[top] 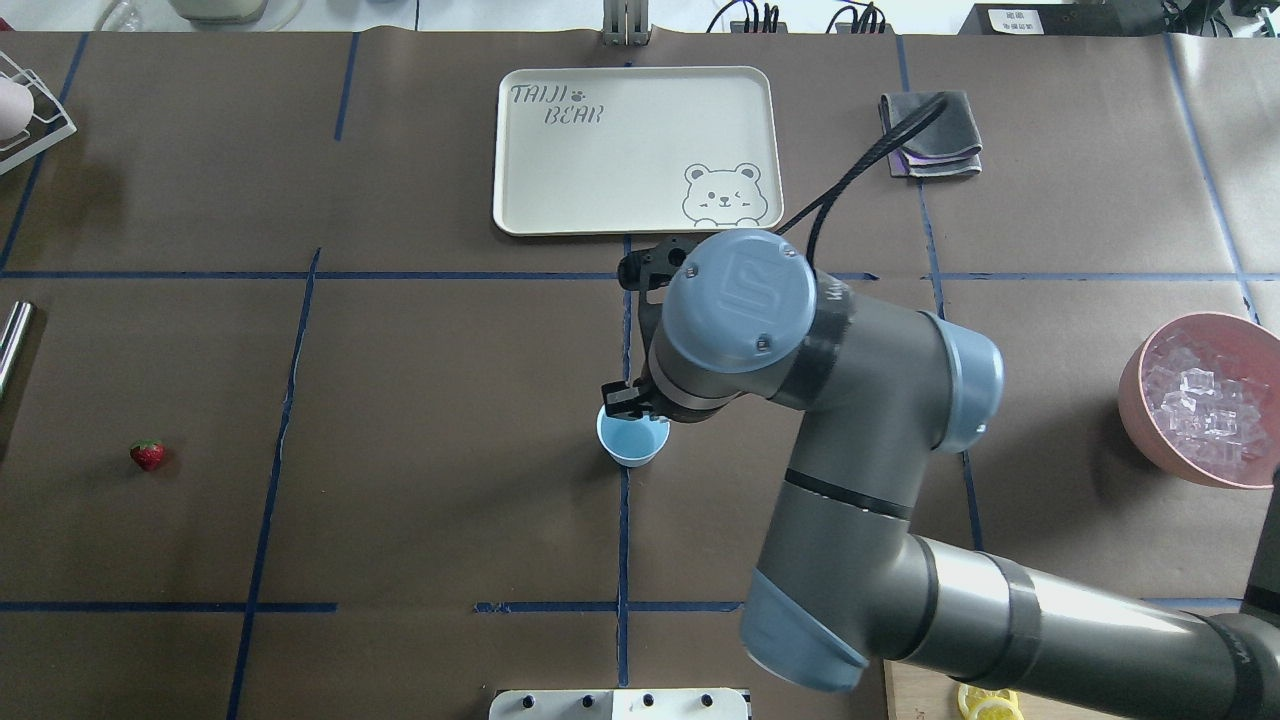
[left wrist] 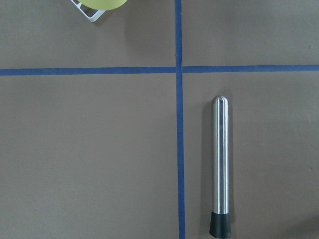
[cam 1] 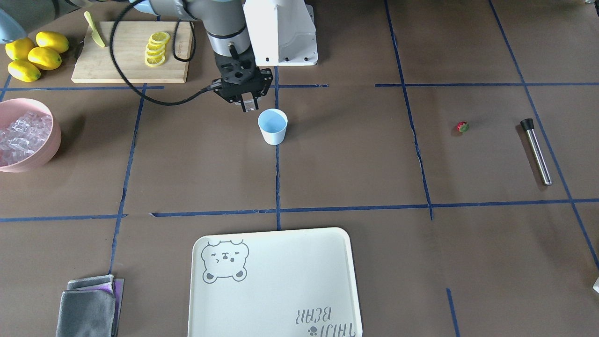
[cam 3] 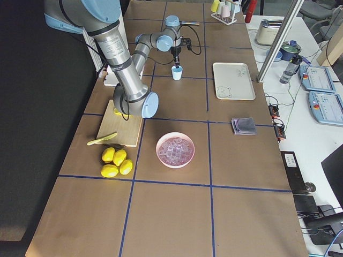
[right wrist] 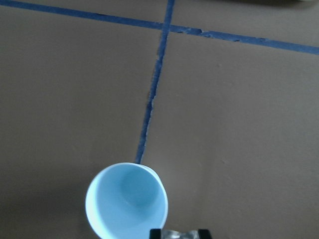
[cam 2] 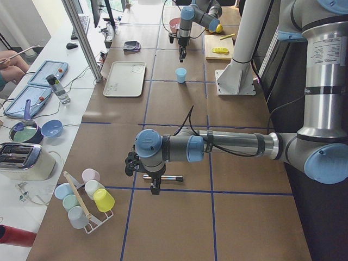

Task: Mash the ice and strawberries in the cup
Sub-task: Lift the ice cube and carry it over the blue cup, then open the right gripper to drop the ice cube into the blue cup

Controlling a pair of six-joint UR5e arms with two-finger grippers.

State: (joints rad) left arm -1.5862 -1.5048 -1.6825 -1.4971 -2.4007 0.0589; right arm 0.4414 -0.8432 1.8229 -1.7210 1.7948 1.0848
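One clear ice cube (right wrist: 179, 234) sits pinched in the right gripper (cam 1: 249, 106), held just beside the rim of the cup (cam 1: 273, 127) at the table's middle. The strawberry (cam 1: 463, 126) lies well apart, toward the table's left end. The left gripper (cam 2: 155, 184) hangs over a steel rod (left wrist: 220, 164); it is open.

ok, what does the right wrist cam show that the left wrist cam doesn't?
Right wrist only: the cup, empty and pale blue inside. At the bottom edge, a clear ice cube is pinched in the right hand, beside the cup's rim.
Left wrist only: a steel rod with a black tip, lying flat. At the top, a rack corner and a yellow-green cup.
Both: brown table paper crossed by blue tape lines.
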